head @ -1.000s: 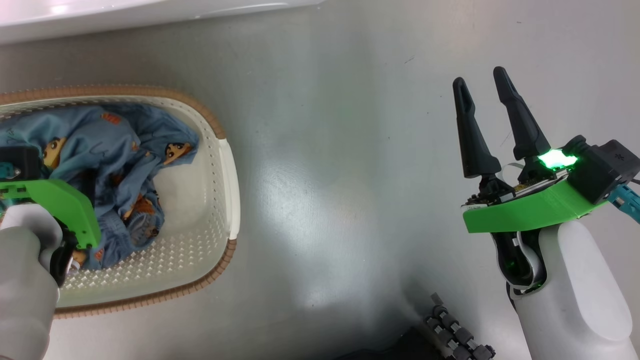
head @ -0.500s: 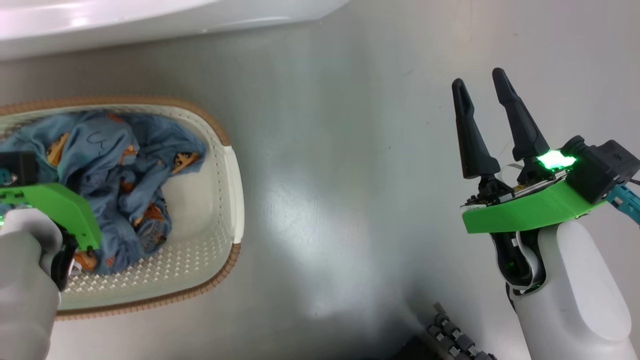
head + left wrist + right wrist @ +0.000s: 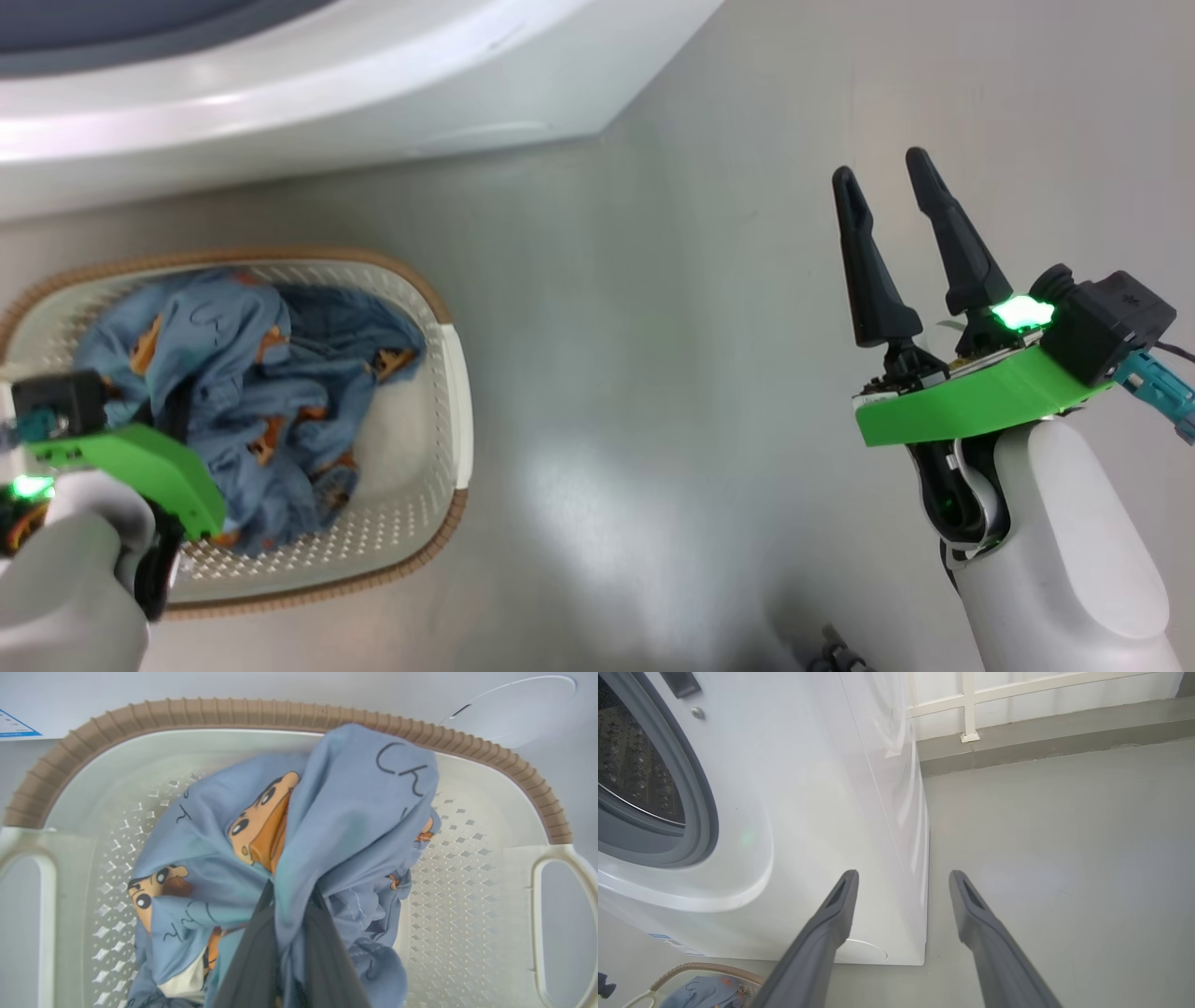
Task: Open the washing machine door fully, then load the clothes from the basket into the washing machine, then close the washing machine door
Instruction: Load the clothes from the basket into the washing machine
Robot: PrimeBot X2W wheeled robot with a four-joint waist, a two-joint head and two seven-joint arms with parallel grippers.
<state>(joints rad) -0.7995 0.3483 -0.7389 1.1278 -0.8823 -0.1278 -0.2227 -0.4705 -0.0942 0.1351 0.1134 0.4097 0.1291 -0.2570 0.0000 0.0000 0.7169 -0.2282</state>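
The clothes (image 3: 271, 373), a light blue bundle with orange cartoon figures, lie in the cream basket (image 3: 446, 373) on the floor at the lower left. My left arm's green wrist mount (image 3: 140, 467) hangs over the basket's near end. In the left wrist view my left gripper (image 3: 289, 891) is shut on a fold of the clothes (image 3: 355, 826), pinched above the basket (image 3: 289, 714). My right gripper (image 3: 881, 168) stands open and empty over bare floor at the right. The washing machine (image 3: 808, 788) shows its grey gasket (image 3: 698, 812) and steel drum (image 3: 630, 765) uncovered. The washing machine door is out of view.
The washing machine's white front (image 3: 373, 93) runs along the top, just beyond the basket. Its small round flap (image 3: 861, 952) sits low near its right corner. A white railing (image 3: 966, 704) on a grey curb borders the floor behind. A dark ribbed part (image 3: 831, 658) shows at the bottom edge.
My left gripper has shut on the clothes, and the fabric has bunched up around it. The head camera has tilted up, showing more of the washing machine. The right gripper stays open.
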